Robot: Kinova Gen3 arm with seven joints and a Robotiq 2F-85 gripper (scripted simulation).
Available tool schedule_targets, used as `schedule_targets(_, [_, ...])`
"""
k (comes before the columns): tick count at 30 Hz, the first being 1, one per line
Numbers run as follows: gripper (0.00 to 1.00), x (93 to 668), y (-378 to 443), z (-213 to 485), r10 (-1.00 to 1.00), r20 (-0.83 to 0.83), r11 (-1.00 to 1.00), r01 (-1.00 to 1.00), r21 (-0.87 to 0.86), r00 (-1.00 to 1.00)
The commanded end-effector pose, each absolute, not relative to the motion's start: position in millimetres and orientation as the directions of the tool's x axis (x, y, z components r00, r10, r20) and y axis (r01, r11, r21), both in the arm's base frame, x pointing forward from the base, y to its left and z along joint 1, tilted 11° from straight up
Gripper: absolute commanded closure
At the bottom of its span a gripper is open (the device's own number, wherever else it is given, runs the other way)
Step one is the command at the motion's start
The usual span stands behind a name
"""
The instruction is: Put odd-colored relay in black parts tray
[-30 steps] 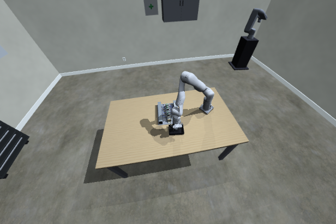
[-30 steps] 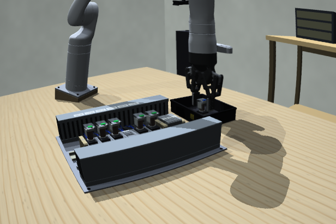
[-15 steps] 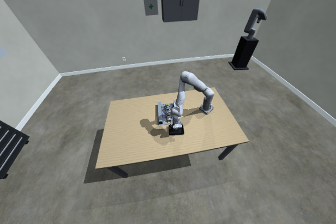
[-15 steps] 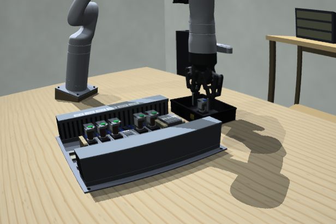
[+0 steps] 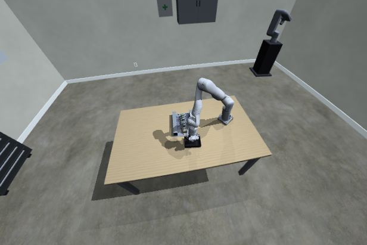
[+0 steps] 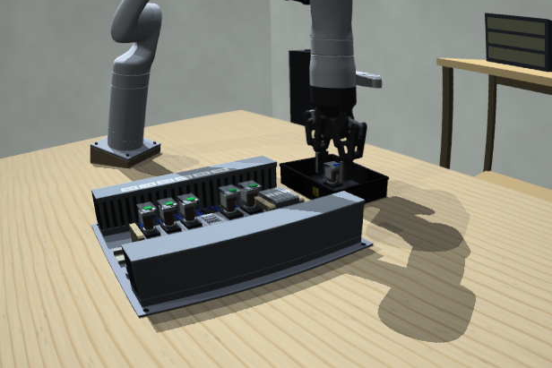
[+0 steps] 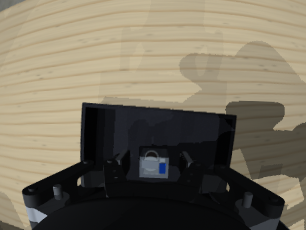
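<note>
A clear relay with a blue button [image 6: 332,172] [image 7: 152,170] stands about upright in the black parts tray [image 6: 374,192] [image 7: 160,112] [image 5: 193,146]. My gripper [image 6: 330,166] [image 7: 154,159] points down over the tray, its fingers apart. The fingertips stand on both sides of the blue-button relay, with gaps between them and it in the wrist view. Several relays with green buttons, such as the leftmost [image 6: 146,212] and the rightmost [image 6: 250,193], stand in sockets on the grey panel. A vacant socket [image 6: 211,219] shows in the row between them.
Two tall grey ducts, a rear one [image 6: 184,183] and a front one [image 6: 246,250], flank the relay row on the panel. A ribbed block [image 6: 279,196] sits at the row's right end, near the tray. The wooden table [image 6: 448,286] [image 5: 143,154] carries everything.
</note>
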State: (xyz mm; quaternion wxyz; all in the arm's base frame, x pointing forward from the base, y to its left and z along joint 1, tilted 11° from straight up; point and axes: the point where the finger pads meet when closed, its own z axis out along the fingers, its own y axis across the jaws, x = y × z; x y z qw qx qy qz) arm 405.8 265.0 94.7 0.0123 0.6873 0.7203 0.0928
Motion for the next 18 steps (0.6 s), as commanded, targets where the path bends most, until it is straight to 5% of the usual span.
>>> schedule_targets(1, [0.39,406.2,265.2,95.6,0.992,0.111,0.038,0.988,0.152,-0.055])
schedule_targets(18, [0.39,406.0,265.1,97.0,0.992,0.111,0.038,0.988,0.152,-0.055])
